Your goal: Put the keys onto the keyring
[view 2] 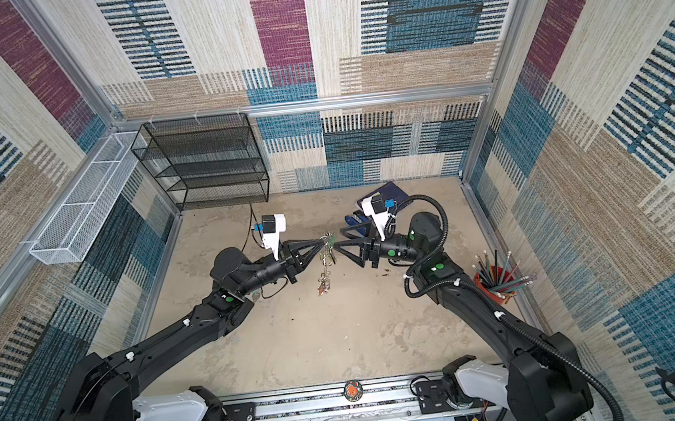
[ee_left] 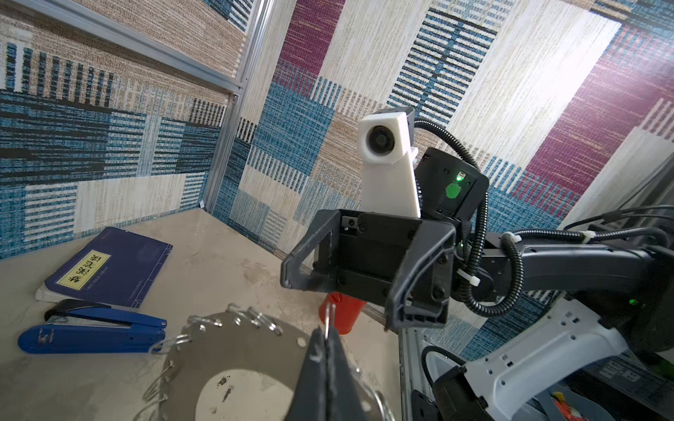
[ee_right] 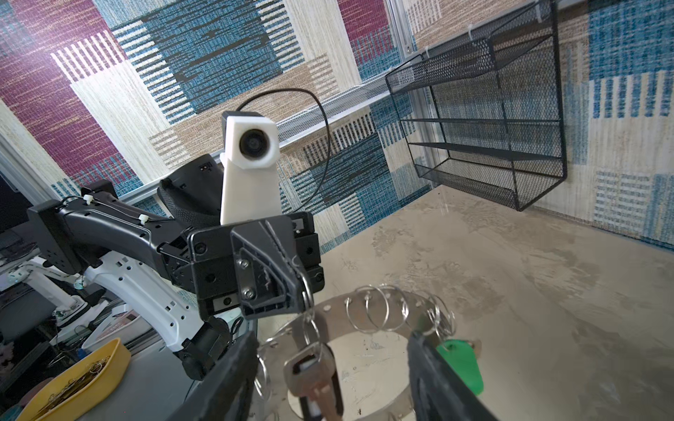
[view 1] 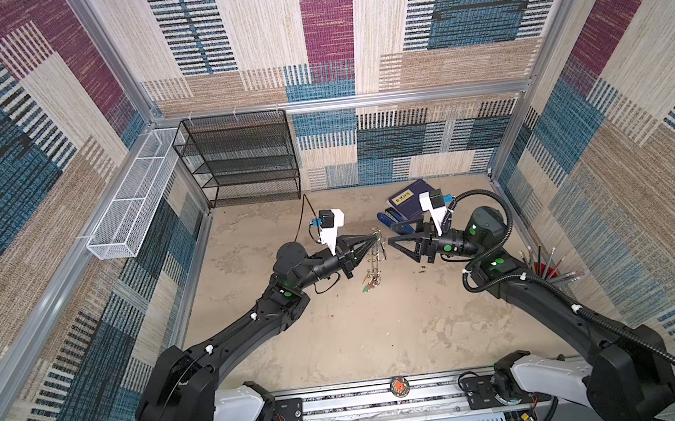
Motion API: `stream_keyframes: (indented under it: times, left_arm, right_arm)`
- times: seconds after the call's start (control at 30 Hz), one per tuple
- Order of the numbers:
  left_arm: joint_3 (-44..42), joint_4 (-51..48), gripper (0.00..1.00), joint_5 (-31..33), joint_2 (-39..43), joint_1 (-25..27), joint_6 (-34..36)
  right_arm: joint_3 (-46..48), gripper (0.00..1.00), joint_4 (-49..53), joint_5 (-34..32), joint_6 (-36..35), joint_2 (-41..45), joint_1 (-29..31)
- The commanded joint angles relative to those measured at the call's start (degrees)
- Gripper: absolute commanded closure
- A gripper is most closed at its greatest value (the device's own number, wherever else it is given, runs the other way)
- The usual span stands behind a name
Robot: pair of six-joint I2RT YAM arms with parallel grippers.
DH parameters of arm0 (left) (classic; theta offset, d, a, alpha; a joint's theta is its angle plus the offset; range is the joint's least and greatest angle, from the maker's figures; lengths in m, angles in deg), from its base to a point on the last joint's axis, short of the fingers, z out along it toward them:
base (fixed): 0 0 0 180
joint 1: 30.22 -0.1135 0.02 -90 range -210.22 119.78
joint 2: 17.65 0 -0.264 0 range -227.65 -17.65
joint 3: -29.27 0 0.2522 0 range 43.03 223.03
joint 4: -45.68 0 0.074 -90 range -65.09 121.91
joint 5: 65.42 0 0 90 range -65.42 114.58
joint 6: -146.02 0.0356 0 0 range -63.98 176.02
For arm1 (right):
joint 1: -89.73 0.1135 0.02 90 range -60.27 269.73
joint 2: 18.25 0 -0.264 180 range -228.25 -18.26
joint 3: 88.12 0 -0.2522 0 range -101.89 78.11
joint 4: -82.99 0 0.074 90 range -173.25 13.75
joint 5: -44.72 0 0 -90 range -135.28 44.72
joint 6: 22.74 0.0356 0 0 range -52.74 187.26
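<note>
The left gripper is pinching a split ring on the keyring, lower centre. The right gripper is gaping empty around the key; closing squarely seems best.

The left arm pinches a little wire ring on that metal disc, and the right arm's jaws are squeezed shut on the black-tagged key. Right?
Not quite: the right arm's jaws stand open, with the black-tagged key hanging between them, as the right wrist view shows. The left arm does pinch a wire ring on the disc.
</note>
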State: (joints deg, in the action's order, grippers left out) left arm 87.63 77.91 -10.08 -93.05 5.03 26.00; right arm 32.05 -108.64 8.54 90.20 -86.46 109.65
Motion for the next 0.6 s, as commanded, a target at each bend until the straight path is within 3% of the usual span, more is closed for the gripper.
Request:
stream_keyframes:
  times: [0.0, 0.37, 0.57]
  left_arm:
    - [1.23, 5.48, 1.0, -3.65, -0.71, -0.17, -1.63]
    - [1.98, 4.28, 1.0, -3.83, -1.74, -0.35, -0.88]
    - [2.14, 4.22, 1.0, -3.78, -1.86, -0.35, -0.84]
  right_arm:
    - [-0.74, 0.42, -4.23, 2.23, 1.63, -1.23, 0.1]
    - [-0.81, 0.58, -6.11, 4.44, 2.62, -3.15, 1.59]
    - [-0.87, 0.72, -6.16, 4.54, 2.72, -3.69, 1.96]
